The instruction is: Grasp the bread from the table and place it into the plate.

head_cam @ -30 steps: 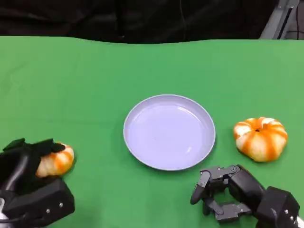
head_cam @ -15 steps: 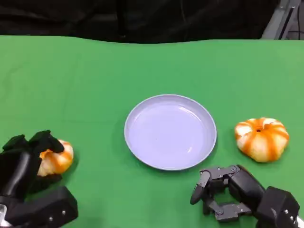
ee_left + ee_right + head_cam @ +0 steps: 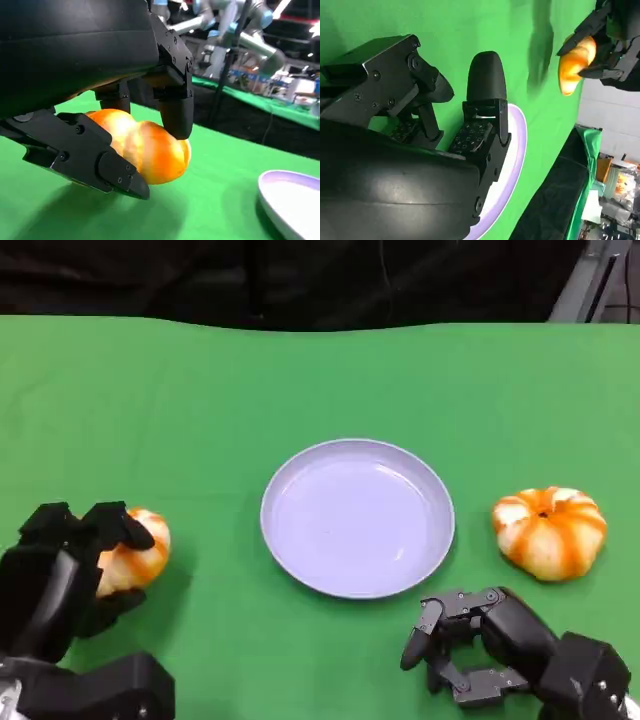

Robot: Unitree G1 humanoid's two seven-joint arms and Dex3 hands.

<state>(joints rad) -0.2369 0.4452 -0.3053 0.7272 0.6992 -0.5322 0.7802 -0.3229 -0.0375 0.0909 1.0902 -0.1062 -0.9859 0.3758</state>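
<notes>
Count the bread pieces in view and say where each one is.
2. One bread is gripped in the left hand, left of the plate. The other bread lies on the green table, right of the plate. Nothing suggests any hidden ones.

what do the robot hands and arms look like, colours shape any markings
Both are matte black. The left robot hand has blocky, angular finger segments with small silver screws, seen close in the left wrist view, behind a smooth rounded black shell. The right robot hand looks dark grey-black, with jointed links, visible screws and studded rubbery pads on the inner finger faces. No cables, logos or markings show.
</notes>
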